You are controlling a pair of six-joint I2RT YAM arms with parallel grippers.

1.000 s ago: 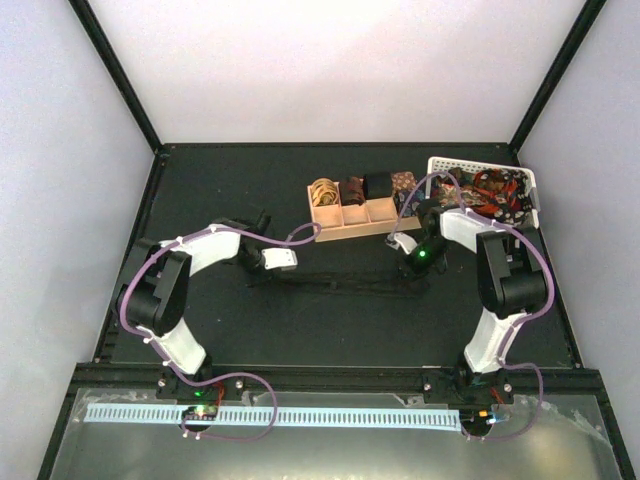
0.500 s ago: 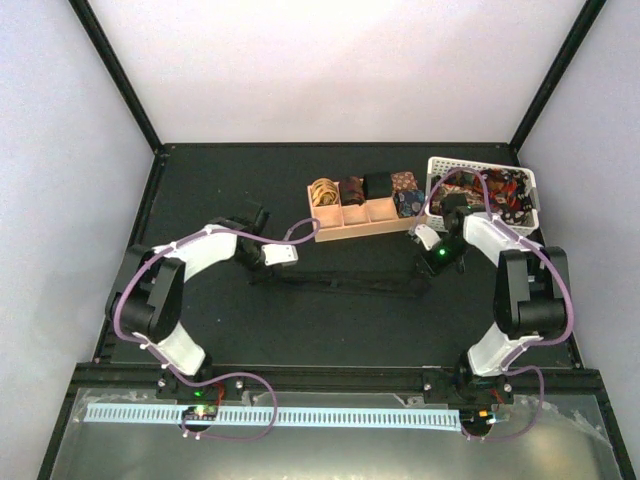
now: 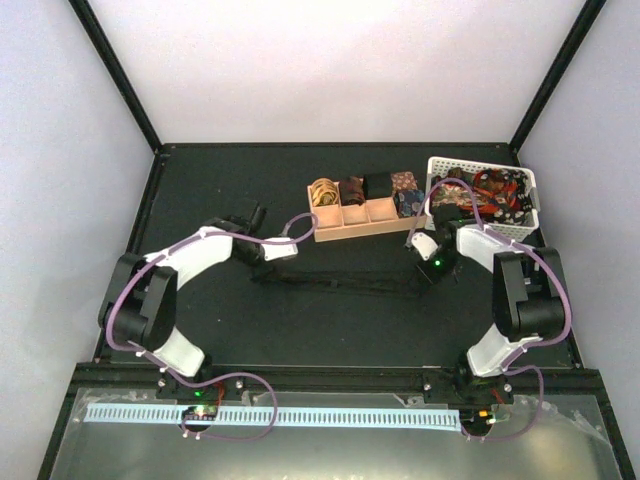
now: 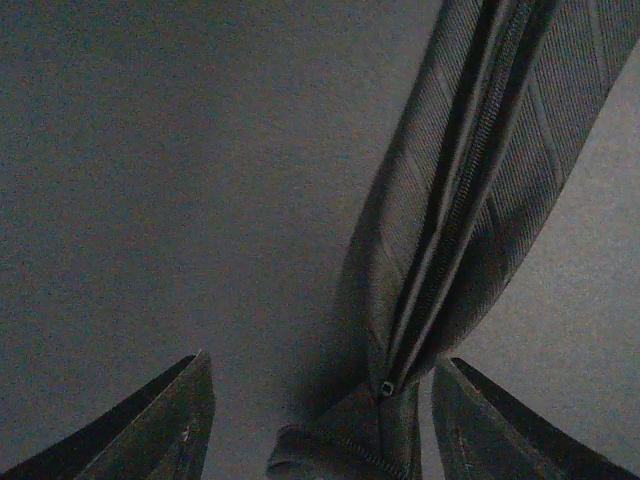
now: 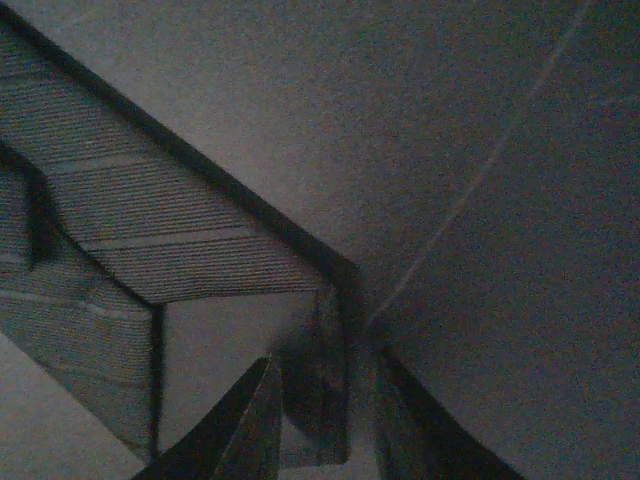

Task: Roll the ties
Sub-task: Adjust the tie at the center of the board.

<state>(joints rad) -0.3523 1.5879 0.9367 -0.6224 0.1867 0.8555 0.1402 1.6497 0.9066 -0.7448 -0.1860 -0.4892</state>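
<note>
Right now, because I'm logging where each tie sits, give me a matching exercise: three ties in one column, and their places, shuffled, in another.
Column one:
1. gold rolled fabric tie
2. long dark striped fabric tie
3. heap of loose red-and-dark patterned ties

Column two:
A. in the white perforated plastic basket
B. at the left end of the tan wooden compartment tray
C. flat on the black table, stretched between the left claw and the right claw

Pairs: 1-B; 2-C; 3-A
</note>
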